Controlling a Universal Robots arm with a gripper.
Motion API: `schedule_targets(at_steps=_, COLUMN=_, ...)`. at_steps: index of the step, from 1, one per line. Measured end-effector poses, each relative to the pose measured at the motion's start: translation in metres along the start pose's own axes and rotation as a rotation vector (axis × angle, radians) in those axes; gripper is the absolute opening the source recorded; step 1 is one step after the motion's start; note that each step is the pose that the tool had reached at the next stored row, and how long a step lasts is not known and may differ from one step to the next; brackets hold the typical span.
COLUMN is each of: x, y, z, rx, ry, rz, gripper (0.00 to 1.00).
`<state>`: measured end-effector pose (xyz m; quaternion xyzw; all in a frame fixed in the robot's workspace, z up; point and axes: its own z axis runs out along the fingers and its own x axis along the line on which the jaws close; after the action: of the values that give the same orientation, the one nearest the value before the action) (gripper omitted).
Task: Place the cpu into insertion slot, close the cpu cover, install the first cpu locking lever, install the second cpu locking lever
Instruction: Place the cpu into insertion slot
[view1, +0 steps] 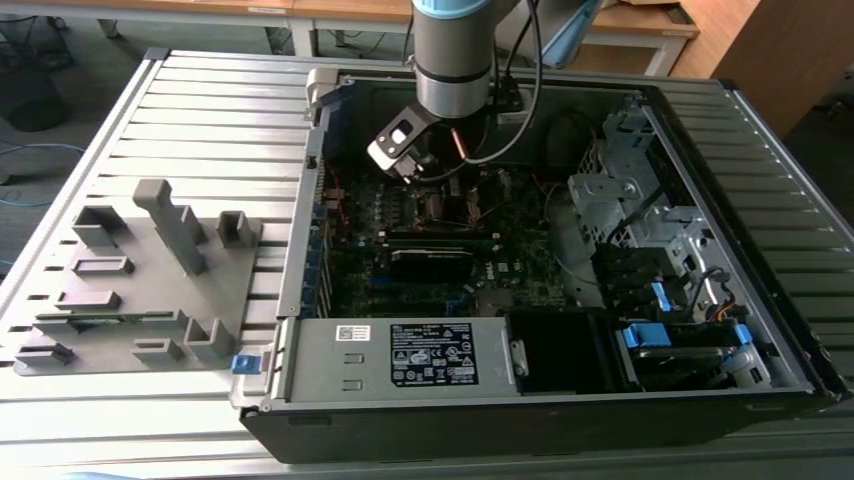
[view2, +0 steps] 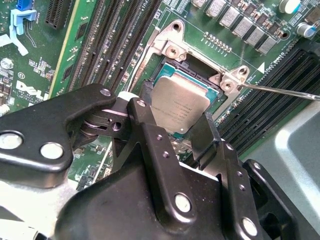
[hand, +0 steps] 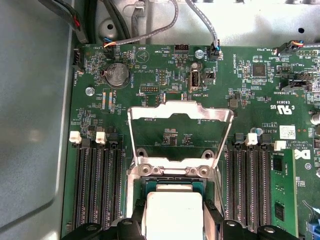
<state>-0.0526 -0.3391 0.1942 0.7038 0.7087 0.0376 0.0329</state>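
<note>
The cpu (hand: 173, 210) is a silver-topped square chip, and my gripper (hand: 173, 221) is shut on it, one black finger against each of two opposite sides. In the second wrist view the cpu (view2: 180, 102) lies slightly tilted in the insertion slot (view2: 199, 70), whose dark recess shows past the chip's far side. The cpu cover (hand: 180, 112), a silver frame with a window, stands swung open beyond the slot (hand: 172, 183). A thin metal locking lever (view2: 280, 91) sticks out beside the socket. In the exterior view my gripper (view1: 424, 172) reaches down into the open computer case.
Long black memory slots (hand: 97, 185) (hand: 250, 180) flank the socket on both sides. The case's walls (view1: 320, 180), drive cages (view1: 627, 190) and cables surround the motherboard. A grey parts fixture (view1: 147, 270) lies at the exterior view's left. A power supply (view1: 400, 355) sits at the case's near edge.
</note>
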Motion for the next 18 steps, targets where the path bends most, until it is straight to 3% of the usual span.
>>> schedule_targets(at_steps=18, x=0.0001, y=0.0001, z=0.0019, rx=-0.0005, ry=0.0004, rz=0.000, gripper=0.54)
